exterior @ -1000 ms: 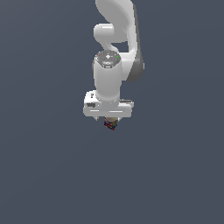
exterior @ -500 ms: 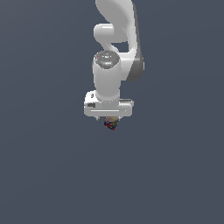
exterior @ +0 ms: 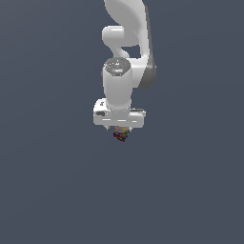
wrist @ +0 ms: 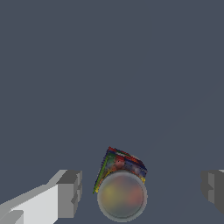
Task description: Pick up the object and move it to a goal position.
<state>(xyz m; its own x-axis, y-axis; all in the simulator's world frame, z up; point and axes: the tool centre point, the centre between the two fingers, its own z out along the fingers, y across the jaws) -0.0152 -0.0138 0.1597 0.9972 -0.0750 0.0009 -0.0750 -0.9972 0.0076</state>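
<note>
1. I am holding the gripper [exterior: 121,132] directly above the cube [exterior: 120,135], which is sitting on the flat grey floor [exterior: 52,190] under the white hand.
2. In the wrist view the jaws are standing wide apart, released, with the cube [wrist: 119,168] between them and touching neither finger [wrist: 70,192].
3. I judge the grasp step is not yet done: I am planning to drop straight down and keep the cube centred.
4. The cube is lying turned at an angle to the fingers, so I am thinking of rotating the wrist to meet flat faces, not corners.
5. The cube is small, sharp-edged, tiled in red, blue, green and yellow; a translucent flat, round top is sitting on it.
6. The fingers look blocky, matt grey, hard.
</note>
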